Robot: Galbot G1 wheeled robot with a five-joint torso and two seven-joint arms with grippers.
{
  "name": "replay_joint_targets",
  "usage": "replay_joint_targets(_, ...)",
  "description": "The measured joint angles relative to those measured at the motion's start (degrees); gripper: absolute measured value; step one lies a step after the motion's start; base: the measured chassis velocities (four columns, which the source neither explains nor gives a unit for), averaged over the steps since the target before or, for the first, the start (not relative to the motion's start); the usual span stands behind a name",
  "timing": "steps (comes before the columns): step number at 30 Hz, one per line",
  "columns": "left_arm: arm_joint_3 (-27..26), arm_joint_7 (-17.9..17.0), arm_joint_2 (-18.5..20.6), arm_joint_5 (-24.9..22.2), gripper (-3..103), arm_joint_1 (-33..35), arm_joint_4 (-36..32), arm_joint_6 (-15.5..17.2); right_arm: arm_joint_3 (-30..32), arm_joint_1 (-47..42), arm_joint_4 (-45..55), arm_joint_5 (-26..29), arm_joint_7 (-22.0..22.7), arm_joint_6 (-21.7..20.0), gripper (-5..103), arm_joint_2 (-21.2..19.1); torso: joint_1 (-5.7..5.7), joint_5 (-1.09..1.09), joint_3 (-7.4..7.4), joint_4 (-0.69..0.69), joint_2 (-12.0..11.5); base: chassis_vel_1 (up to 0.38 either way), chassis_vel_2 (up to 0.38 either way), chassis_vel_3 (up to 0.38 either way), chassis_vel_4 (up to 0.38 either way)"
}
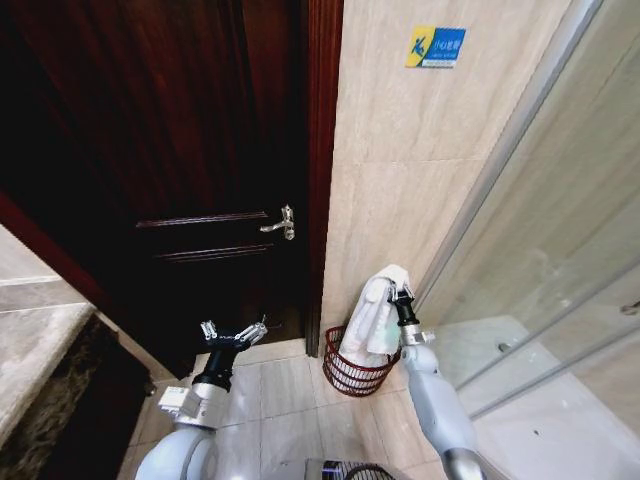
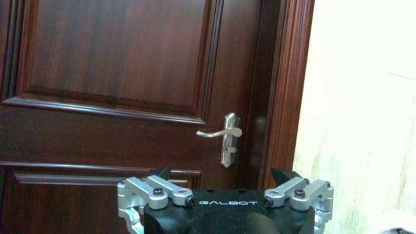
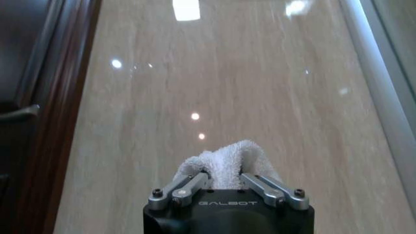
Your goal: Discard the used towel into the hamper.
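Step in hand: release of the white towel (image 1: 375, 318) into the hamper (image 1: 352, 371).

- Right gripper (image 1: 401, 296): jaws clenched on the upper fold of the towel, held above the hamper's rim on the shower-glass side. Cloth bunched between the jaws, per the right wrist view (image 3: 224, 168).
- Towel: hangs down against the tiled wall (image 1: 400, 180), lower end already inside the hamper.
- Hamper: on the floor (image 1: 290, 400) at the foot of the wall, just beside the door frame (image 1: 322, 170).
- Left gripper (image 1: 234, 334): jaws released, empty, parked low before the wooden door (image 1: 170, 150).

Procedure, as judged:
1. Centre over the hamper mouth before release.
2. Lower until most cloth rests inside.
3. Open fully; lift straight up.

Caution: likely snag on the wire rim.
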Motion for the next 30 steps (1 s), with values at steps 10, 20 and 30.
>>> replay_joint_targets(10,0.0,0.0,0.0,0.0,100,0.0,0.0,0.0,0.1,1.6,-5.2,0.4,-0.3,0.0,9,0.6,0.00,0.00,0.00,0.00,0.0,0.000,0.000,0.000,0.000)
replay_joint_targets(20,0.0,0.0,0.0,0.0,100,0.0,0.0,0.0,2.6,0.7,-10.1,0.5,-0.7,-0.1,9,0.9,0.00,0.00,0.00,-0.02,0.0,0.000,0.000,0.000,0.000)
replay_joint_targets(30,0.0,0.0,0.0,0.0,100,0.0,0.0,0.0,3.4,4.6,-19.5,0.6,-1.9,-0.1,9,2.2,0.00,0.00,0.00,0.00,0.0,0.000,0.000,0.000,0.000)
